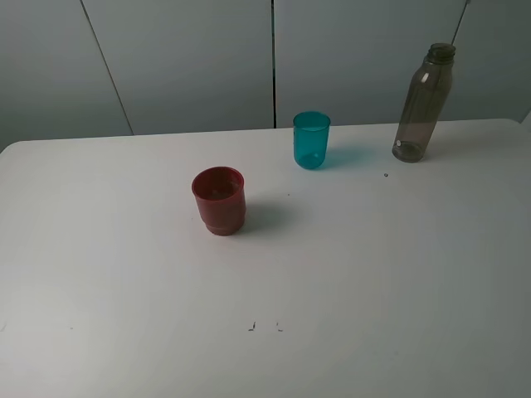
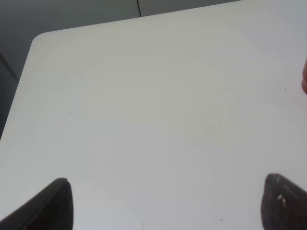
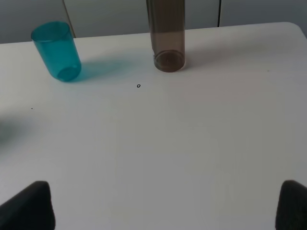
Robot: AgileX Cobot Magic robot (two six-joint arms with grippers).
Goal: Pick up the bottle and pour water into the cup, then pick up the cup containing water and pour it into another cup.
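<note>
The smoky grey-brown bottle (image 1: 423,104) stands upright at the table's back right; its lower body (image 3: 167,38) shows in the right wrist view. The teal cup (image 1: 311,140) stands left of it, also upright (image 3: 56,51). The red cup (image 1: 219,200) sits nearer the middle; only a sliver of it (image 2: 304,76) shows in the left wrist view. No arm appears in the high view. My right gripper (image 3: 165,206) is open, well short of the bottle. My left gripper (image 2: 168,203) is open over bare table.
The white table (image 1: 373,274) has a rounded back-left corner (image 2: 41,40). Small dark marks lie near its front middle (image 1: 264,327) and a speck sits near the bottle (image 1: 385,175). Grey wall panels stand behind.
</note>
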